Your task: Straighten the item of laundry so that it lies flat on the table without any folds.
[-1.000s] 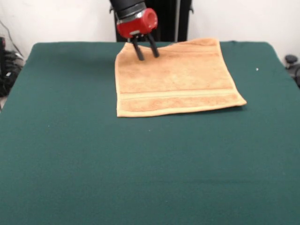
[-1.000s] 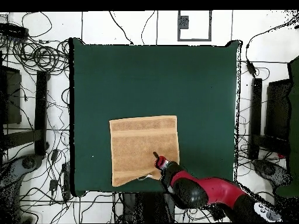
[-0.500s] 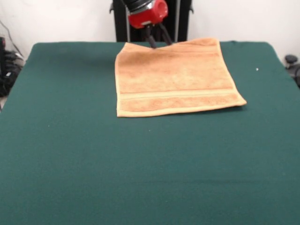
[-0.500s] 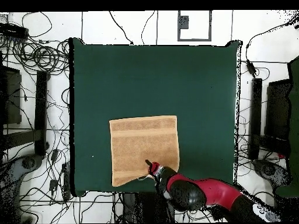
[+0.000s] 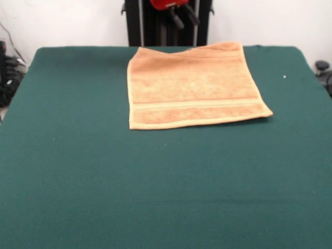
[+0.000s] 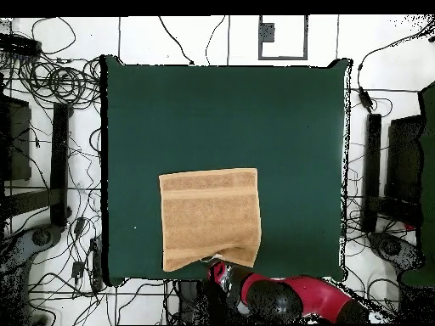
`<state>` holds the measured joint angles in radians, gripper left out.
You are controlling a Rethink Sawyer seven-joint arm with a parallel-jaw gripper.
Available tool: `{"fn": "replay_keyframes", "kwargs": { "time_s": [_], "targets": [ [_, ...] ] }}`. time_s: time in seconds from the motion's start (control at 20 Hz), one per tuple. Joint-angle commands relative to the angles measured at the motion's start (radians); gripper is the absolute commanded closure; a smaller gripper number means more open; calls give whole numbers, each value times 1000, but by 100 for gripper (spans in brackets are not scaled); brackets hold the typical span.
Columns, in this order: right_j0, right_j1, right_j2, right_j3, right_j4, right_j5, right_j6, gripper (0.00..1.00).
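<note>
**Orange towel looks flat, but one edge could still go wrong**

Orange-tan cloth, the towel (image 5: 193, 85), lies spread out on the green table (image 5: 155, 181). It sits on the part of the table just below the jaws, close to the table edge where the arm comes in. One ribbed band runs across it on the side away from the jaws. I see no big folds, so the job looks almost done or done.

The edge of the towel nearest the jaws is not quite straight. It dips in the middle, and in the overhead view a small white tag (image 6: 212, 257) pokes out there. I cannot tell if a bit of cloth is tucked under at that spot.

The gripper (image 5: 181, 16) hangs above that edge and touches nothing. Its two fingers (image 5: 176, 19) stand apart with nothing between them.

What could go wrong? If the gripper comes down again on that near edge, the fingers could catch the soft loops and drag the cloth. That would make a new wrinkle. A pinch there could also lift the corner and fold it over.

The towel is also close to the table edge under the jaws. A pull that way could slide part of it off the table, and then it would not lie flat.
</note>
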<state>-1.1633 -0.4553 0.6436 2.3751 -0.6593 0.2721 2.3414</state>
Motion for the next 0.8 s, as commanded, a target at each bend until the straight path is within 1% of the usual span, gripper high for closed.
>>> {"fn": "replay_keyframes", "kwargs": {
  "time_s": [0.05, 0.2, 0.25, 0.3, 0.35, 0.4, 0.45, 0.5, 0.55, 0.6, 0.65, 0.7, 0.8],
  "targets": [
    [9, 98, 54, -35, -49, 111, -151, 0],
    [156, -19, -50, -129, -199, -32, -50, 0],
    [200, -51, -80, -151, -236, -65, -20, 0],
    [271, -89, -143, -181, -294, -123, 31, 0],
    [312, -106, -180, -201, -326, -154, 57, 0],
    [400, -136, -265, -236, -382, -222, 105, 0],
    [436, -141, -302, -255, -398, -250, 117, 0],
    [508, -139, -381, -290, -431, -322, 127, 0],
    [542, -122, -424, -311, -430, -365, 121, 0],
    [638, -83, -553, -359, -405, -492, 91, 0],
    [671, -56, -607, -380, -376, -548, 61, 0],
    [714, -12, -681, -399, -318, -635, 9, 0],
    [742, 25, -737, -407, -260, -703, -46, 0]
  ]
}}
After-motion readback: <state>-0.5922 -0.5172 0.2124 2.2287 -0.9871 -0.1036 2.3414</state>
